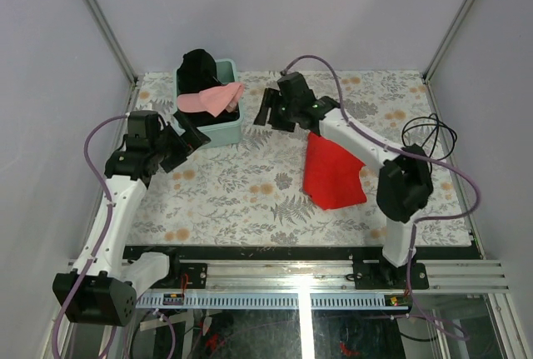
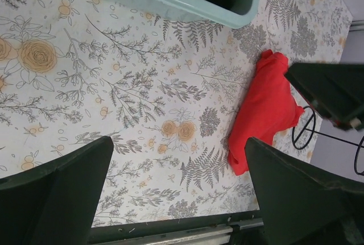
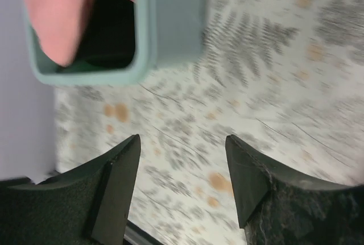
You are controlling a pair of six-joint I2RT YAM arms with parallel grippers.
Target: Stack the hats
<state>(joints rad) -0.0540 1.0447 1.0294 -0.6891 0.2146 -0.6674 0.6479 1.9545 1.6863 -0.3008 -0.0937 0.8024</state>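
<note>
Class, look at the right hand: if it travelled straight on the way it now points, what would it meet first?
Most likely the near wall of the mint-green tub, just ahead of the right hand; depth is unclear, so it might skim past.

Mint-green tub (image 1: 225, 132) is sitting upright at the far left of the floral table (image 1: 250, 188). Red cloth (image 1: 333, 174) is lying crumpled right of centre, well apart from the tub. Black cable (image 1: 431, 136) is looping loosely by the right edge, near the cloth. Metal rail (image 1: 333, 269) is running along the near edge.
</note>
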